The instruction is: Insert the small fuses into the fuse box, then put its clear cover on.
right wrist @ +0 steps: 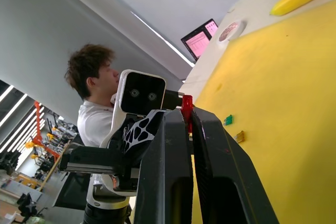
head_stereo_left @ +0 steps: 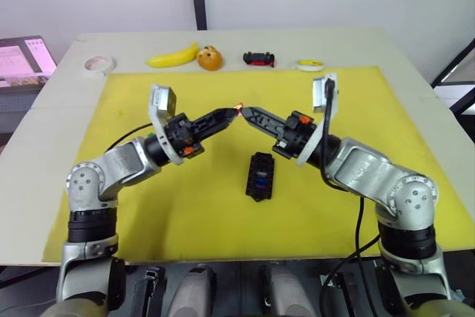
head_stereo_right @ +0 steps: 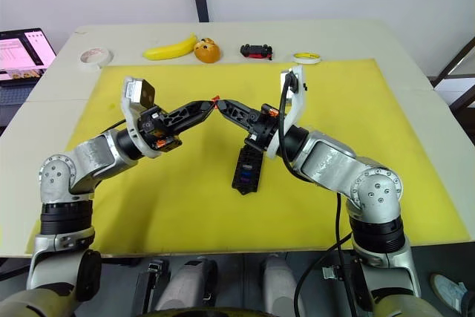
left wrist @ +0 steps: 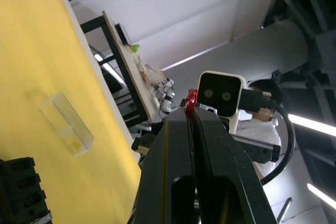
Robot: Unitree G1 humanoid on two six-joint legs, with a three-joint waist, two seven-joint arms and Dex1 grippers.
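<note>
Pincers left (head_stereo_left: 236,111) and right (head_stereo_left: 246,111) both clamp one mostly hidden red fuse (head_stereo_left: 238,107)

Both arms are lifted up over the middle, bent at the elbows, and they reach in toward each other. The left gripper (head_stereo_left: 233,112) points to the right and a bit up. The right gripper (head_stereo_left: 246,111) points to the left and a bit up. Their tips meet in the middle, touching. Both grippers are pinched closed on one tiny red fuse (head_stereo_left: 239,106), which sits right between the two tips.
</note>
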